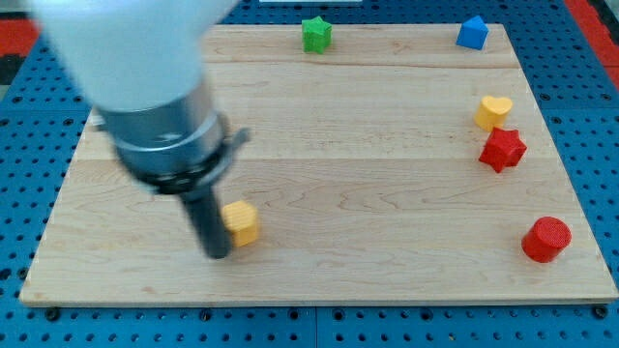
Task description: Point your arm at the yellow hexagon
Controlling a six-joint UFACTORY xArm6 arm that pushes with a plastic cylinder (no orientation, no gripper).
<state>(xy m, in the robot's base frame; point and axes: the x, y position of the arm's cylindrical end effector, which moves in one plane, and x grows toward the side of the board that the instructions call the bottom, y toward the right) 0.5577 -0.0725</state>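
Observation:
The yellow hexagon (241, 222) lies on the wooden board (368, 164) at the view's lower left. My tip (218, 255) rests on the board just left of the hexagon and slightly below it, touching or nearly touching its left side. The dark rod rises from there into the grey and white arm body that covers the view's upper left.
A green star (315, 35) sits at the top centre and a blue block (472, 33) at the top right. A yellow heart (492, 111) and a red star (502, 149) are at the right edge. A red cylinder (546, 239) is at the lower right.

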